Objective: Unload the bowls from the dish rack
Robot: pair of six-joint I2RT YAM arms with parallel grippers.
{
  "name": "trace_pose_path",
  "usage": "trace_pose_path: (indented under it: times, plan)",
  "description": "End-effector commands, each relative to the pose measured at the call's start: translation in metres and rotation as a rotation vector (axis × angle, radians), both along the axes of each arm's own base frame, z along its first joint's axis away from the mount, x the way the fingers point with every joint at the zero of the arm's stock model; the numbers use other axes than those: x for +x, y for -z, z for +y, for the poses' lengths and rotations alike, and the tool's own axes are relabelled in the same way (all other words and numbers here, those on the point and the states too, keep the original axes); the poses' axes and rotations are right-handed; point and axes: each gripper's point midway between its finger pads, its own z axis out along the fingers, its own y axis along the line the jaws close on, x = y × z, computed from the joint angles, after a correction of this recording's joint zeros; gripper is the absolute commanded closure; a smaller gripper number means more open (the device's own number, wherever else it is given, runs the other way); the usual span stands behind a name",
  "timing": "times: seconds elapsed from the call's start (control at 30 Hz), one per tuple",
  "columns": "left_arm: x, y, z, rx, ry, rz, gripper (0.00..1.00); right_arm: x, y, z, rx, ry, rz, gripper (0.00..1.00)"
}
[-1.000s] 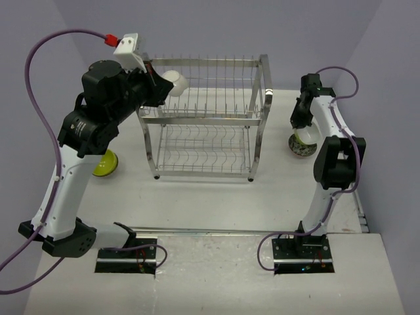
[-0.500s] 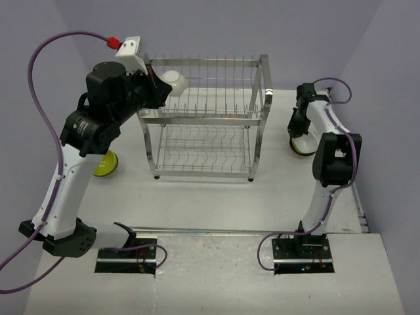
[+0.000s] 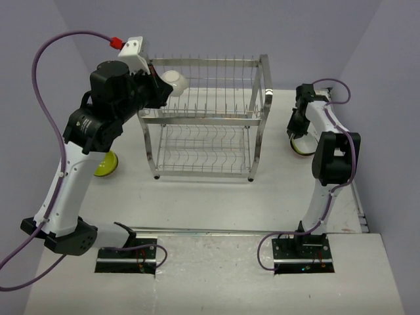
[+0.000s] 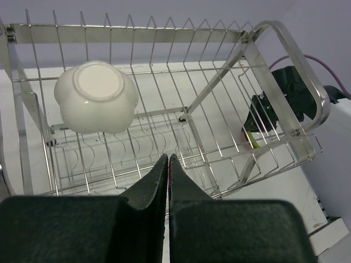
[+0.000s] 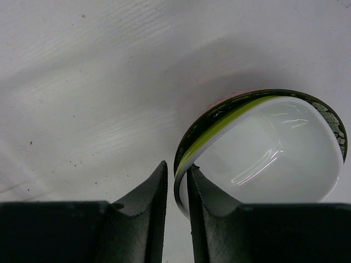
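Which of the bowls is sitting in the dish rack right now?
The white bowl, on the top tier of the dish rack. The lime green bowl and the dark-rimmed bowl at the right fingers lie outside it.

Chrome two-tier dish rack (image 3: 205, 120) stands mid-counter (image 3: 210, 197), just one white bowl (image 4: 96, 96) left up top, tipped on edge, foot showing. A lime green bowl (image 3: 106, 164) sits left of it. On the right there's a tilted stack of bowls (image 5: 263, 148), looks like a lime one nested inside a speckled one.

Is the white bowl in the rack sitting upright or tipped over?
Tipped. The white bowl stands on edge among the top dividers of the dish rack, its base ring facing the left wrist camera.
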Motion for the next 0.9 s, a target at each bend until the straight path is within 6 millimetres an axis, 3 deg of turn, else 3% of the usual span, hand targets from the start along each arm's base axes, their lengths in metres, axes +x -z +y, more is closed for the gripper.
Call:
trace_pose_path:
  times: [0.0,0.37,0.57,0.67,0.77,0.87]
  plan:
    - [0.001,0.001,0.0,0.02,0.004,-0.004,1.0,0.011,-0.026,0.003,0.005,0.003,-0.087,0.78]
    - [0.023,0.019,-0.003,0.072,-0.034,0.034,1.0,0.014,-0.092,0.008,0.014,-0.008,-0.205,0.61]
    - [0.034,0.018,-0.003,0.09,-0.056,0.035,1.0,0.011,-0.123,0.011,0.024,-0.007,-0.26,0.53]
    - [0.036,0.017,-0.001,0.105,-0.067,0.032,1.0,0.006,-0.148,0.013,0.025,-0.013,-0.311,0.5]
    - [0.038,0.017,0.0,0.11,-0.073,0.028,1.0,0.006,-0.191,0.016,0.032,-0.024,-0.393,0.46]
    - [0.039,0.014,0.0,0.105,-0.077,0.022,1.0,0.002,-0.221,0.023,0.045,-0.042,-0.444,0.44]
